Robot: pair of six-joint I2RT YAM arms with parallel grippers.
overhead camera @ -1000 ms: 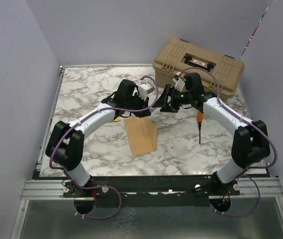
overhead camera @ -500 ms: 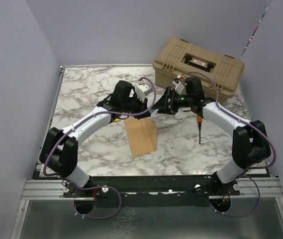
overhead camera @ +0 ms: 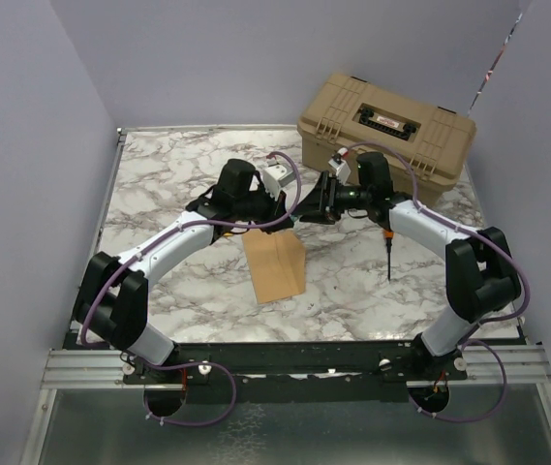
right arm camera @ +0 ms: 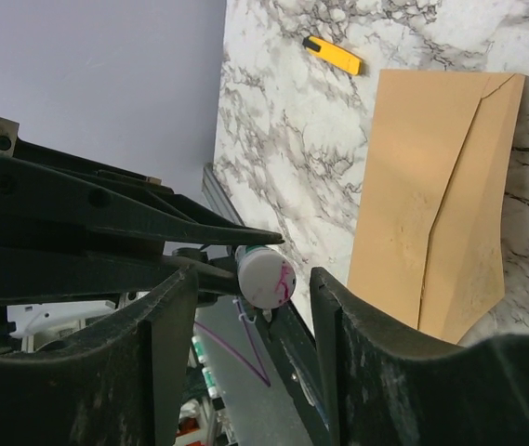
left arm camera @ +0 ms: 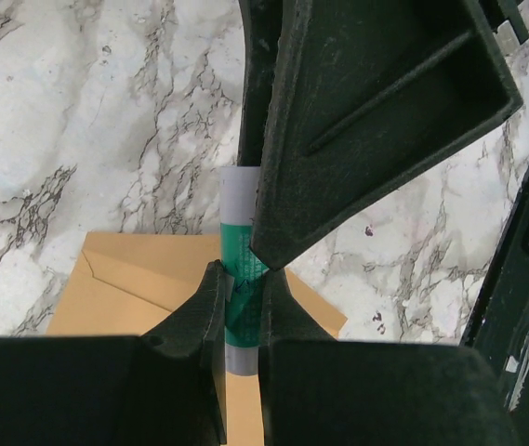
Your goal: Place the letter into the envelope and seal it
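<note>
**Envelope on bench; cap of sealing stick between right pincer jaws**

Envelope (overhead camera: 275,266) lies flat on the marble bench (overhead camera: 159,174), near the middle. Its long axis runs from the near edge toward the far edge, tilted slightly. The flap crease shows along one long side. The letter cannot be told apart in any view, so whether it is already inside cannot be confirmed.

Both pincers hang above the far short end of the envelope, facing each other.

- Left pincer (left arm camera: 244,288): clamped on a glue stick (left arm camera: 243,269), a white tube with a green label. The tube's long axis runs across from the left arm toward the right arm, well clear of the paper below.
- Right pincer (right arm camera: 255,277): jaws apart, one on each side of the white cap (right arm camera: 264,279). A gap shows at both sides, and no contact is visible.

Governing relation: the cap points straight into the right pincer's opening, in line with its reach. The likely next action is to close on the cap and pull along the tube axis. Because the cap sits slightly toward one jaw, it may be pinched off-centre.
</note>
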